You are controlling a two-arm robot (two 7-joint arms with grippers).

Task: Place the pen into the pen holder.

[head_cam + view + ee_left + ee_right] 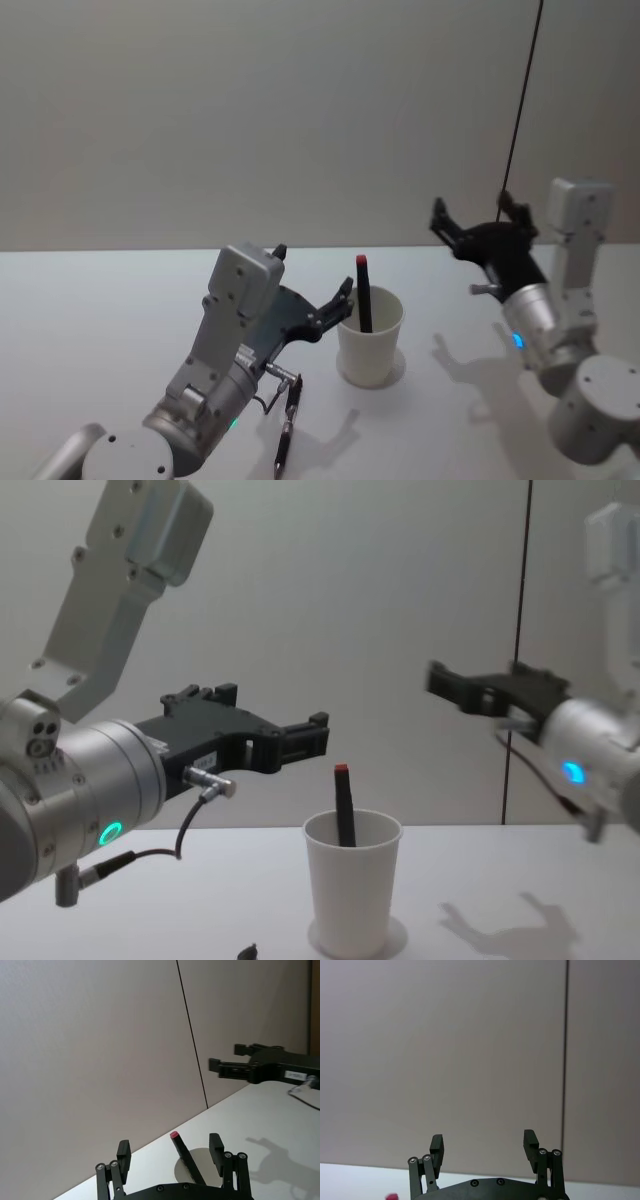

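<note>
Left arm hardware is seen largest in the chest view, and its left end effector is held above the worktop, on the left side of the pen holder. Its jaws are spread wide and nothing is gripped between them. In the left wrist view the red top of the pen is seen ahead of the two fingers and between them, with no finger touching it. In the chest view the nearest fingertip is seen higher than the cup rim and clear of it.

On the right side, the right end effector is raised well above the worktop and well apart from the pen holder. Its jaws are likewise parted and empty (this arm is judged to be drawing back from the cup).

The pen holder, a plain white paper cup, is stood upright near the middle of the worktop. The pen, black with a red cap, is stood inside it, tilted slightly, with its upper part projecting above the rim.

One dark slender object is seen lying on the worktop beside the left arm; its identity cannot be determined.

Progress assessment: insertion and release are judged to be done. Only clearing the right arm from the cup is judged to be left.
</note>
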